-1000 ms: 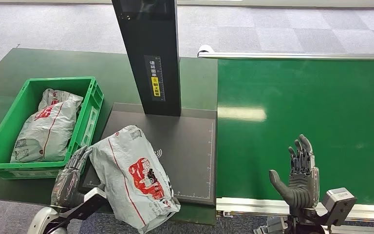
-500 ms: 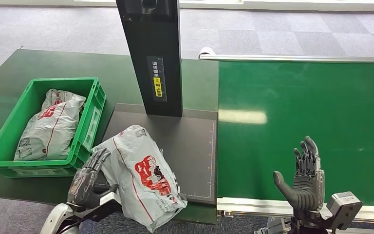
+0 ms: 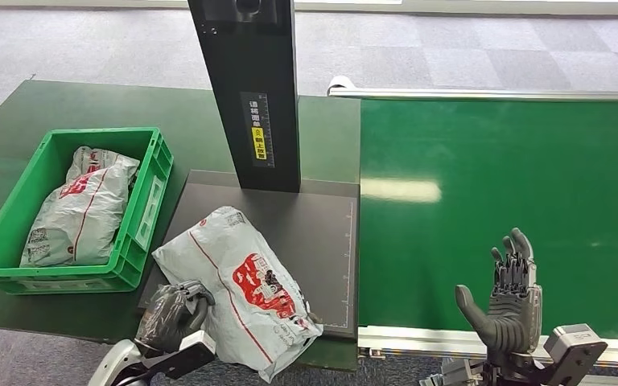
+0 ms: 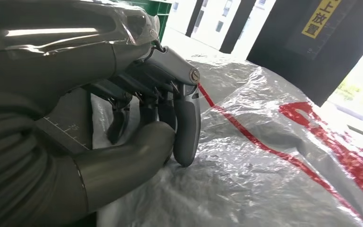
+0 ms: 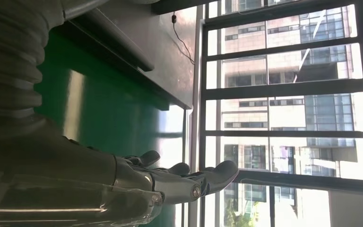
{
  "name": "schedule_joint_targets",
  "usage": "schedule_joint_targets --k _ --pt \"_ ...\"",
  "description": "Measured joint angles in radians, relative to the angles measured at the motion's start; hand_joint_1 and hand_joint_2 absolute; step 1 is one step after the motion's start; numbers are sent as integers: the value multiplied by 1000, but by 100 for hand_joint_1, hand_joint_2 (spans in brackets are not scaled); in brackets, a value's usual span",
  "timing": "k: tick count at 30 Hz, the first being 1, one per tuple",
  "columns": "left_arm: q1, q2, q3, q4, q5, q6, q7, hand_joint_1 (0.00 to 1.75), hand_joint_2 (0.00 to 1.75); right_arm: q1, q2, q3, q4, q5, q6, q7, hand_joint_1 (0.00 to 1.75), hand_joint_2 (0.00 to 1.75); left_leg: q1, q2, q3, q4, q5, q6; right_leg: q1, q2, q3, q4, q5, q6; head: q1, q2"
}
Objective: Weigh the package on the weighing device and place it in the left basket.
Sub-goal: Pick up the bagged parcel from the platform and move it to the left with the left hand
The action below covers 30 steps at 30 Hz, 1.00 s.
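Green tabletop with the black scale platform (image 3: 306,241) in the middle, and the grey package (image 3: 241,293) lies on it, one end hanging off the near edge. My left hand (image 3: 170,314) has its fingers curled onto that bag's edge; my right hand (image 3: 507,301) is spread, holding nothing. Slick plastic could slip when lifted. Green basket (image 3: 149,197) holds another grey parcel (image 3: 80,209).

Grey red-printed package (image 3: 245,293) flat on black weighing device (image 3: 306,233); green basket (image 3: 141,221) leftward
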<state>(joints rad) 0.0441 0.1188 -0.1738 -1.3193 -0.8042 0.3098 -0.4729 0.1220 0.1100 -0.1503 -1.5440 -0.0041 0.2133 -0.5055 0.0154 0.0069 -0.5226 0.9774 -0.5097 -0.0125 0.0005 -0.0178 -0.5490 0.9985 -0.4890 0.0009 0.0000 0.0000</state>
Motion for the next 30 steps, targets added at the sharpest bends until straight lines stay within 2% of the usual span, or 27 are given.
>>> schedule_joint_targets --k 12,14,16,18,23,30 --pt "-13 -2 -10 -28 87 -4 -35 175 175 4 16 -14 -21 2 5 0 0 175 0 0 -1 0 0 0 0 0 -1 0 0 0 0 0" --pt "-12 -2 -10 -46 96 1 -40 161 175 6 19 -16 -22 2 5 0 0 175 0 0 -1 0 0 0 0 0 -1 0 0 0 0 0" --pt "-9 -2 -10 -68 103 4 -44 74 175 9 21 -19 -22 2 6 0 0 175 0 0 -1 0 0 0 0 0 -1 0 0 0 0 0" --pt "-7 1 -9 -90 101 1 -40 0 175 11 22 -21 -22 4 6 0 0 175 0 0 -1 0 0 0 0 0 -1 0 0 0 0 0" --pt "-5 16 -5 -121 65 -11 -6 0 175 13 26 -27 -22 8 5 0 0 175 0 0 -2 0 0 0 0 0 -1 0 0 0 0 0" --pt "-5 30 4 -137 60 -15 0 0 175 13 27 -29 -22 13 5 -1 0 175 0 0 -2 0 0 0 0 0 -1 0 0 0 0 0"
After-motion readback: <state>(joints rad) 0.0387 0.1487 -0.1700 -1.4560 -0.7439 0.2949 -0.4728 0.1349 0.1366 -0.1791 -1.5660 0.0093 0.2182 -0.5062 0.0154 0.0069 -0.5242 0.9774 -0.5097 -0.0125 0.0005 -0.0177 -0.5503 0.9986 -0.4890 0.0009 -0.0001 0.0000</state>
